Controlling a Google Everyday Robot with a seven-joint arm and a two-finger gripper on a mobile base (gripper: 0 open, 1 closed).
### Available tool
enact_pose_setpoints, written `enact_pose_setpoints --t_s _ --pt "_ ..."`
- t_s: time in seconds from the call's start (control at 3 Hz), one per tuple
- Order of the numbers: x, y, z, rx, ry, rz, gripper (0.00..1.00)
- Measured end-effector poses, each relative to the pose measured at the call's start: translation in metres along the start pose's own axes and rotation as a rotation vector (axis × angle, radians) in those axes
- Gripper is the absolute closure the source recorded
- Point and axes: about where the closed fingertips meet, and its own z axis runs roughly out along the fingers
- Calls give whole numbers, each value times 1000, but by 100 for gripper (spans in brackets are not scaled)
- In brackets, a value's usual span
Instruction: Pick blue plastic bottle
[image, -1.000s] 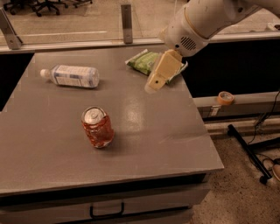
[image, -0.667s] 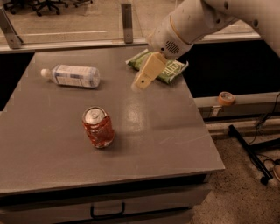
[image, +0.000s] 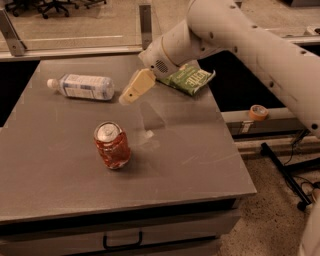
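Observation:
The blue plastic bottle (image: 81, 86) lies on its side at the back left of the grey table (image: 190, 160), its white cap pointing left. It is clear, with a pale blue-and-white label. My gripper (image: 131, 91) hangs above the table just right of the bottle's base, on the end of the white arm (image: 235, 37) that reaches in from the upper right. It is a short way from the bottle and does not touch it.
A red-orange drink can (image: 112, 145) stands upright in the middle of the table, in front of the gripper. A green chip bag (image: 192, 78) lies at the back right, partly under the arm. A roll of tape (image: 257, 111) sits on a ledge beyond the table's right edge.
The arm has swung left across the back of the table, carrying the gripper from beside the chip bag to just right of the bottle. The bottle, can and bag have not moved.

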Motion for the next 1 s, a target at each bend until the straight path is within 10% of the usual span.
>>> enact_pose_setpoints --t_s 0.67,1.0 --pt "-18 -18 72 -13 -41 -11 0" --pt "-24 -13 100 -41 -38 -3 17"
